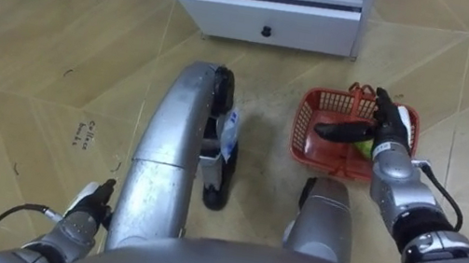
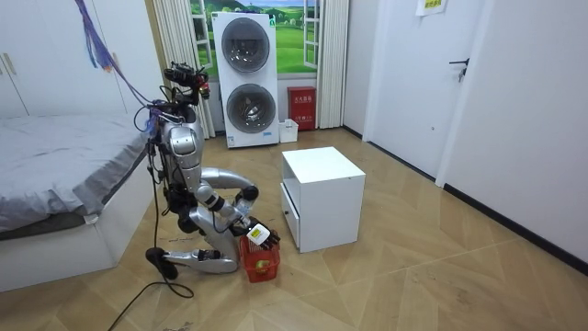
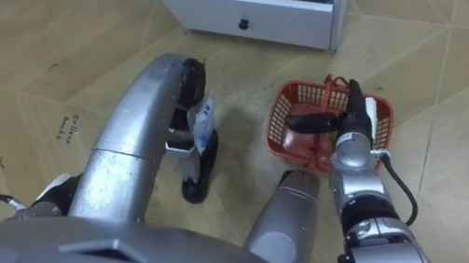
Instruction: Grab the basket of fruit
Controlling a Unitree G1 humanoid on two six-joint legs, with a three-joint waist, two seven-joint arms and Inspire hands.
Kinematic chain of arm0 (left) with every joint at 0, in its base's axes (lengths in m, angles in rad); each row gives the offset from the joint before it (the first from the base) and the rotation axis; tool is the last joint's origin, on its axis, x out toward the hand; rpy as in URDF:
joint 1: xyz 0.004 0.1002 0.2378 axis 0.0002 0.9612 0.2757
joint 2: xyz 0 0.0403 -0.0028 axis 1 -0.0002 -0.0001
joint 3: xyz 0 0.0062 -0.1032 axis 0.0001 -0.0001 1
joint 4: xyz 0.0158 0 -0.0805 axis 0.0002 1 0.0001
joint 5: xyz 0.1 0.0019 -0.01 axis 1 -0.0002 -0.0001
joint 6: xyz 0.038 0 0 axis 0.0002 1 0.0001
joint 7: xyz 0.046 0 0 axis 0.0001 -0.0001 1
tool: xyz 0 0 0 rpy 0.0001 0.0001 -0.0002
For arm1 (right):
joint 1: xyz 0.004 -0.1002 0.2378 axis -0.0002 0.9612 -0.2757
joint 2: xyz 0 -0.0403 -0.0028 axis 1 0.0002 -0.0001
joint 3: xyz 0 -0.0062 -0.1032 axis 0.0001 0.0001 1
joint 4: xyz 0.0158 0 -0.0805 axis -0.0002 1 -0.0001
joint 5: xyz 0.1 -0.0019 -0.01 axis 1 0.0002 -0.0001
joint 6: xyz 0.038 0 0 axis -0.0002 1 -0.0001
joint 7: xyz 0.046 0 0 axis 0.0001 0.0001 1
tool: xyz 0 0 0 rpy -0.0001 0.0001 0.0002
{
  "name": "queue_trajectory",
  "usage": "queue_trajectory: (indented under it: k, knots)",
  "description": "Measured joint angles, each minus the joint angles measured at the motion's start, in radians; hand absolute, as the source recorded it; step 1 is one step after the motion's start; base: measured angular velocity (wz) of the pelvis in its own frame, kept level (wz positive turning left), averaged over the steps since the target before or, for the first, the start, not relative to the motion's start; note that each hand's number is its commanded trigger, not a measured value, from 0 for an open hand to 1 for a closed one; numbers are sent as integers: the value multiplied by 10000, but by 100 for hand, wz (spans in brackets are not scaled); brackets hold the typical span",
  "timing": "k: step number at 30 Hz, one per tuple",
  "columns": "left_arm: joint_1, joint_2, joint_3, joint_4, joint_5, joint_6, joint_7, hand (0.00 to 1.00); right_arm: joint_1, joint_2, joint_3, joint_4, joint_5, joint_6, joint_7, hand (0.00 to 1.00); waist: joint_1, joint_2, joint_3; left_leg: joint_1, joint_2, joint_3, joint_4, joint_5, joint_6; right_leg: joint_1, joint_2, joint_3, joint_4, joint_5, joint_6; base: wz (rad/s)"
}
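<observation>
1. Left robot hand (image 1: 88, 208): nearest to the camera, low at the robot's left side, beside the left thigh and close to the wooden floor (image 1: 39, 53). It is wide open.
2. Robot posture (room view): the robot kneels on the floor, trunk upright, between a bed (image 2: 55, 156) on the room view's left and a white cabinet (image 2: 322, 198) on the room view's right.
3. Right robot hand (image 1: 388, 128): it reaches forward past the right knee and hangs over the right half of the basket. It is spread wide, with the fingers straight and aimed at the far rim and the thumb stretched sideways across the basket's inside. It clasps nothing that can be seen.
4. Fruit basket (image 1: 302, 133): red plastic mesh, upright on the floor just ahead of the right knee. Its red handles (image 1: 358, 95) stand at the far rim, just beside the fingertips; whether they touch cannot be told.
5. Fruit (image 1: 363, 148): a yellow-green piece inside the basket, partly covered by the right robot hand.
6. Cabinet drawer (image 1: 265, 25): the white front with its dark knob (image 1: 266, 32) lies beyond the basket, apart from it.
7. Background (room view): two stacked washing machines (image 2: 250, 78) against the far wall.
</observation>
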Motion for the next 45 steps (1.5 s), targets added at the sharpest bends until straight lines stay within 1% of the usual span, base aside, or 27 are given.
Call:
queue_trajectory:
  k: [7, 12, 13, 14, 15, 19, 20, 22, 25, 26, 29, 30, 31, 41, 45]
  knots:
    - [6, -6, -9, 1, -104, 0, -6, 0, 19, 4, 98, 403, -1, 10, 214, 0, 3, -13, 7, -20, -10, -21, 12, 9, -18, 8, 18, -30, 0, 0, 0, 0]
    - [5, -81, -7, 1, -105, 21, -6, 0, 99, 8, 81, 609, 1, 92, 321, 0, 26, -12, 7, -55, -8, -43, 26, 13, -23, -1, 29, -72, 0, 0, 1, 0]
    - [6, -86, -7, 1, -105, 22, -7, 0, 99, 9, 81, 635, 1, 93, 329, 9, 29, -12, 7, -57, -8, -43, 27, 13, -23, -1, 29, -74, 1, -1, 1, 0]
    - [4, -87, -6, -1, -105, 41, -13, 0, 93, 21, 83, 717, 31, 93, 337, 56, 30, -12, 7, -58, -8, -51, 27, 14, -26, 5, 32, -88, 0, -1, 1, 0]
    - [0, -88, -10, -16, -105, 69, -17, 0, 94, 26, 113, 837, 131, 99, 344, 100, 40, -6, 3, -58, -9, -61, 33, 15, -28, 20, 37, -115, -3, -1, 1, 0]
    - [-62, -108, -11, 8, -107, 76, -54, 0, 117, 8, 301, 1275, 605, 146, 497, 100, 46, -4, 2, -90, -23, -111, 45, 28, -53, 34, 58, -182, -5, -1, 1, 0]
    - [-110, -130, -9, 39, -106, 80, -79, 0, 119, 8, 298, 1399, 687, 172, 593, 100, 47, 37, -4, -148, -21, -186, 93, 29, -57, 32, 124, -240, -4, -1, 1, 0]
    - [-186, -148, -9, 62, -109, 80, -122, 0, 107, 17, 296, 1564, 756, 210, 750, 100, 57, 27, 7, -161, -24, -213, 99, 36, -70, 36, 141, -267, -3, -1, 1, 0]
    - [-415, -266, -6, 349, -172, 75, -293, 0, 88, 20, 299, 1592, 889, 224, 942, 100, 67, -2, 25, -163, -26, -212, 105, 37, -72, 35, 142, -267, 3, -1, 3, 0]
    - [-561, -348, 9, 509, -172, 95, -299, 0, 72, 26, 296, 1629, 865, 224, 995, 100, 90, -23, 38, -164, -26, -215, 104, 37, -72, 36, 141, -272, 3, -1, 2, 0]
    - [-784, -446, 13, 554, -173, 150, -431, 0, 48, 66, 299, 1800, 867, 224, 1085, 100, 235, -100, 85, -164, -26, -222, 105, 39, -74, 36, 143, -272, 2, -1, 2, 0]
    - [-855, -446, 13, 553, -173, 151, -469, 0, 47, 76, 331, 1833, 883, 229, 1117, 100, 302, -141, 111, -164, -27, -228, 111, 39, -74, 41, 153, -269, 1, -1, 2, 0]
    - [-874, -446, 13, 553, -173, 152, -473, 0, 47, 79, 371, 1838, 889, 229, 1123, 100, 319, -153, 118, -167, -27, -234, 119, 39, -74, 45, 160, -271, 1, -1, 2, 0]
    - [-946, -447, 11, 623, -171, 205, -499, 0, -90, 126, 380, 1914, 892, 228, 1209, 100, 345, -160, 121, -211, -48, -286, 276, 21, -33, 160, 171, -356, 2, -1, 2, 0]
    - [-955, -446, 16, 733, -169, 211, -507, 0, -91, 158, 367, 1919, 827, 228, 1205, 100, 312, -238, 159, -214, -55, -292, 289, 17, -26, 175, 179, -362, 2, -2, 2, 0]
